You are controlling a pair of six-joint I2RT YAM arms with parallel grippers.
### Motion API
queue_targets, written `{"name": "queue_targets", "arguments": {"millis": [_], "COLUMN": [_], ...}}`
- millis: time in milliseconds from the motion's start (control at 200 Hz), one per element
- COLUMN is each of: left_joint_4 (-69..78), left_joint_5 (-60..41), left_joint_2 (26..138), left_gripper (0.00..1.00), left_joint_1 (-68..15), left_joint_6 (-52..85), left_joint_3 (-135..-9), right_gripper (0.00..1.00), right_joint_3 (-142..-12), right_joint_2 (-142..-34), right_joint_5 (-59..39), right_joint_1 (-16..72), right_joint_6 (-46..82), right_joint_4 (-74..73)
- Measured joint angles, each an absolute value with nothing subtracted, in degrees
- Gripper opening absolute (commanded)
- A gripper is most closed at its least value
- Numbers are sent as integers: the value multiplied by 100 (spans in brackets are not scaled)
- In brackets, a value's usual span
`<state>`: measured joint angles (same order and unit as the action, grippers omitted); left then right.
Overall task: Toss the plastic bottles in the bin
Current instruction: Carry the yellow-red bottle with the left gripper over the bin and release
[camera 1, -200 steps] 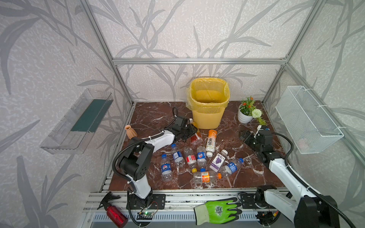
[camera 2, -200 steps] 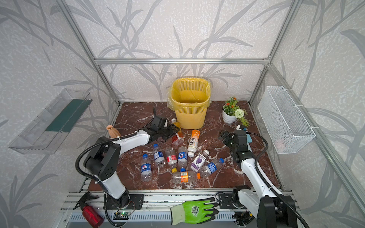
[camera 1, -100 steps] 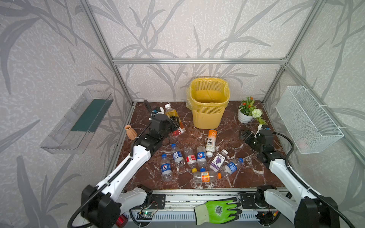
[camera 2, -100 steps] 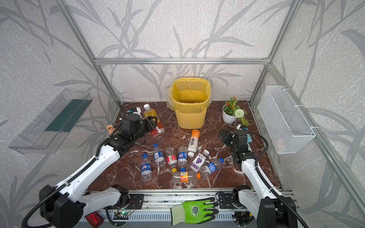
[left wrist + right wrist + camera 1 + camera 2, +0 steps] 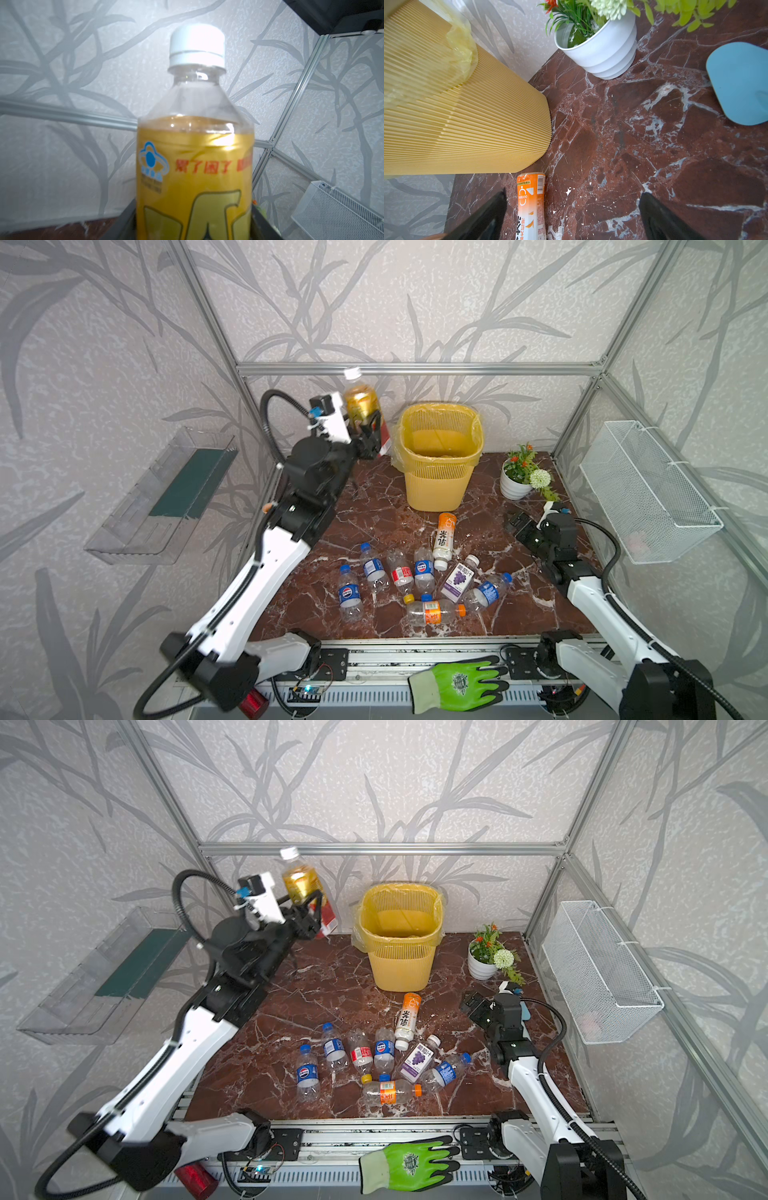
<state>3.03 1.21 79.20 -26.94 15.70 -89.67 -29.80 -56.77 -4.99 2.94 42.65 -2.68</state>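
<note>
Raised above the rear left corner of the marble surface (image 5: 374, 506), the left gripper (image 5: 370, 435) had its jaws closed against both sides of a gold-labelled bottle (image 5: 360, 404). We saw the bottle standing upright in the grip, white cap on top, with amber liquid inside. It was clear of the surface and just left of the bin (image 5: 436, 485), not over its mouth. The bin, yellow and slatted with a bag liner folded over its rim, stood at the middle of the rear edge. A cluster of other bottles (image 5: 415, 576) lay on their sides toward the middle of the front edge. An orange-and-white bottle (image 5: 444, 539) lay between that cluster and the bin. Near the right edge, the right gripper (image 5: 517, 524) hovered low with its jaws spread wide and holding nothing. A potted plant (image 5: 515, 485) stood in the rear right corner.
</note>
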Motion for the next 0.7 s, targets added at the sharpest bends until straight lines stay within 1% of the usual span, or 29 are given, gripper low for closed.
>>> {"name": "queue_targets", "arguments": {"millis": [20, 35, 55, 150, 175, 195, 230, 310, 390, 535, 700], "left_joint_4": [167, 38, -145, -1188, -1444, -1619, -1872, -2265, -2239, -1820, -1181], "left_joint_5": [19, -45, -148, -506, -572, -617, -648, -681, -655, -556, -346], "left_joint_2": [8246, 8508, 8829, 10357, 10661, 10868, 11098, 11231, 11017, 10106, 9004], "left_gripper": [77, 83, 89, 91, 94, 98, 99, 99, 99, 99, 99], "left_joint_1": [-2705, -2707, -2714, -2749, -2766, -2773, -2786, -2821, -2869, -2956, -2991], "left_joint_6": [1573, 1546, 1575, 1544, 1527, 1514, 1503, 1516, 1503, 1450, 1363], "left_joint_3": [-9358, -9631, -10033, -11883, -12228, -12444, -12643, -12529, -12084, -11002, -10106], "right_gripper": [99, 99, 99, 99, 99, 99, 99, 99, 99, 99, 100], "right_joint_3": [-2980, -2980, -2980, -2980, -2980, -2980, -2980, -2980, -2980, -2980, -2980], "right_joint_2": [-5675, -5671, -5669, -5627, -5610, -5594, -5553, -5454, -5371, -5378, -5520], "right_joint_5": [-502, -502, -502, -506, -506, -506, -504, -502, -502, -513, -624], "right_joint_1": [294, 294, 294, 290, 285, 281, 270, 248, 235, 231, 231], "right_joint_6": [4265, 4265, 4265, 4265, 4263, 4263, 4261, 4259, 4259, 4261, 4265], "right_joint_4": [-268, -268, -268, -261, -252, -244, -224, -183, -174, -165, -165]}}
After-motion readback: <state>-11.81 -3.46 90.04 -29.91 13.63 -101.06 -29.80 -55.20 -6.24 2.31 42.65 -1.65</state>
